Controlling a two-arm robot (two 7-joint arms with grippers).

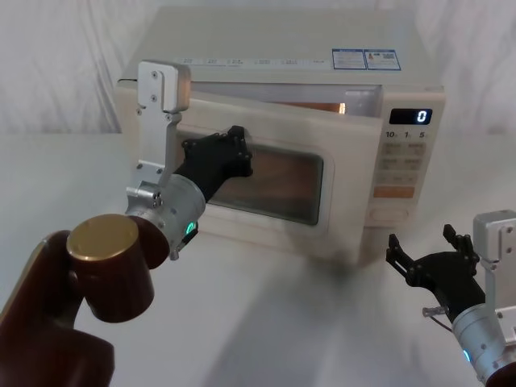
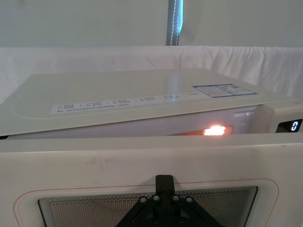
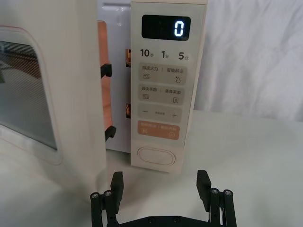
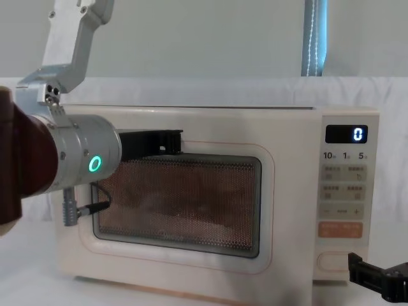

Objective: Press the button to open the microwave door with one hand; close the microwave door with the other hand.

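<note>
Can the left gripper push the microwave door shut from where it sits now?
Probably yes: the left gripper is already against the ajar microwave door, and nothing shows in the gap to the oven body.

The head view looks down and forward from above onto the cream box-shaped microwave (image 1: 282, 137) on the white cloth-covered surface (image 1: 266, 322), while the chest view faces its front squarely from low and near. The left wrist view sits tight against the top edge of the cream, dark-windowed microwave door (image 2: 142, 161). The right wrist view looks close at the narrow cream control panel (image 3: 165, 85), which the head and chest views share.
</note>
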